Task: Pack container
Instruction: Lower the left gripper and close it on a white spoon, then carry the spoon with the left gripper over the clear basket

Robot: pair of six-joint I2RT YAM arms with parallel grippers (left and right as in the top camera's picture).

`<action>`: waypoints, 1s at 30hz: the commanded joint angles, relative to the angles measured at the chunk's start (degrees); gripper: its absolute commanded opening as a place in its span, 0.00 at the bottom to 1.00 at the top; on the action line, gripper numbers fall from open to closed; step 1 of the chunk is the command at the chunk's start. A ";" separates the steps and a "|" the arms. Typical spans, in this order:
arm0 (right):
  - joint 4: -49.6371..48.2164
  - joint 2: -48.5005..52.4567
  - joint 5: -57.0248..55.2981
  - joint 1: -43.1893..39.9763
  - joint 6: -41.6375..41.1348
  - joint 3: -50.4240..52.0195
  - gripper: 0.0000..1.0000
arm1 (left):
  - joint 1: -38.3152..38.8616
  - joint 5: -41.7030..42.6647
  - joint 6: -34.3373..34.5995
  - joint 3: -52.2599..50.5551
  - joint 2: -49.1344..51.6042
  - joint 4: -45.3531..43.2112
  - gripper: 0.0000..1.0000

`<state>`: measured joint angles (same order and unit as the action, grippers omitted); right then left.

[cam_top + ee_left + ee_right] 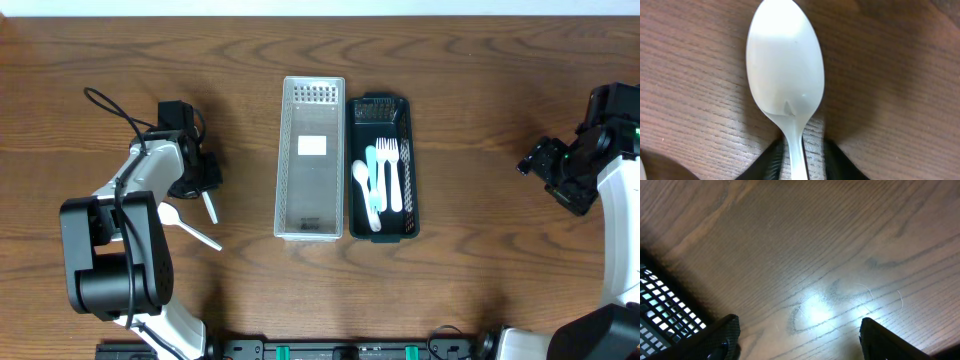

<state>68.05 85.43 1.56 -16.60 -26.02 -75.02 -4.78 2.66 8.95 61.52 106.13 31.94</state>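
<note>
A white plastic spoon (785, 75) lies bowl-up on the wood table; in the overhead view it (209, 207) sticks out below my left gripper (203, 180). My left gripper's fingers (801, 160) straddle the spoon's handle. They are narrowly open, with a strip of wood showing between the handle and the right finger. A second white utensil (192, 229) lies just left of it. The clear container (310, 160) stands mid-table and holds only a white label. The dark container (382, 167) beside it holds several white and light-blue utensils (384, 180). My right gripper (545, 160) (799, 335) is open and empty.
A corner of the dark container's mesh (660, 315) shows at the left edge of the right wrist view. Bare wood table (480, 120) lies between the containers and the right arm. The left arm's base (230, 349) stands at the front left.
</note>
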 commanded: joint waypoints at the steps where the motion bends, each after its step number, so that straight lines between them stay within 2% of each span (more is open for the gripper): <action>1: 0.07 -1.16 0.22 -0.26 0.81 0.33 0.80 | 0.26 1.22 -0.28 -1.22 3.06 0.74 0.20; 3: 0.09 -1.16 0.22 -0.26 0.81 0.33 0.80 | 0.26 1.22 -0.28 -1.22 3.04 0.76 0.12; 6: 0.09 -1.16 0.22 -0.26 0.81 0.33 0.80 | 0.26 1.20 -0.28 -1.22 2.49 0.98 0.06; 13: 0.28 -1.16 0.22 -0.26 0.81 0.33 0.80 | 0.46 1.18 -0.31 0.31 -1.62 4.15 0.06; 17: 0.28 -1.16 0.22 -0.26 0.81 0.33 0.80 | 2.97 1.18 -0.33 2.86 -9.01 9.01 0.06; 23: 0.24 -1.16 0.22 -0.26 0.81 0.33 0.80 | 13.94 0.74 -1.38 8.79 -21.24 14.91 0.06; 30: 0.26 -1.16 0.22 -0.26 0.81 0.33 0.80 | 31.26 0.26 -1.14 14.23 -23.85 14.62 0.06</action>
<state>68.25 85.43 1.58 -16.60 -26.04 -74.98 22.33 3.14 8.56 75.40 81.19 46.78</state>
